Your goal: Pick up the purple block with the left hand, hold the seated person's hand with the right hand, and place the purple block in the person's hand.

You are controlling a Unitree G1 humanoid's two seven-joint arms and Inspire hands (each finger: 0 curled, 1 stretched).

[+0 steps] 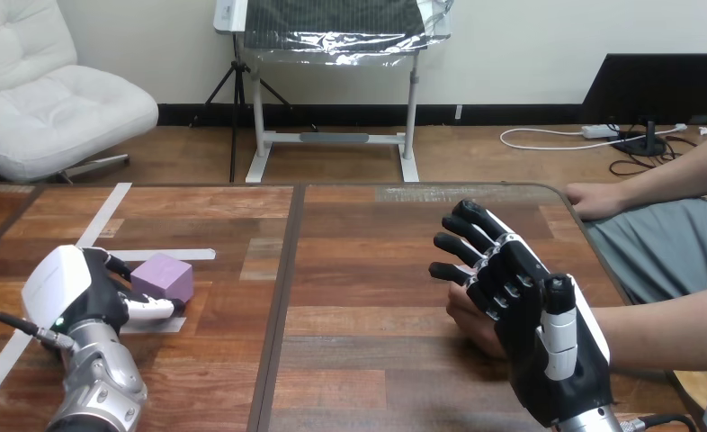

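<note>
The purple block (163, 276) sits on the wooden table (368, 270) at the left, between two strips of white tape. My left hand (76, 288) is just left of it. Its thumb (147, 310) lies straight along the block's near lower edge, and its fingers (116, 264) have closed on the block's left side. At the right, my right hand (521, 306) hovers with its fingers straight and spread. It stands over the person's hand (465, 313), which rests on the table beneath it, mostly hidden. I see no finger curled round that hand.
White tape strips (102, 216) cross the table's left part. A dark seam (285, 270) runs down the table's middle. The person's other hand (593, 200) rests at the table's far right corner, and their forearm (665, 333) comes in from the right edge.
</note>
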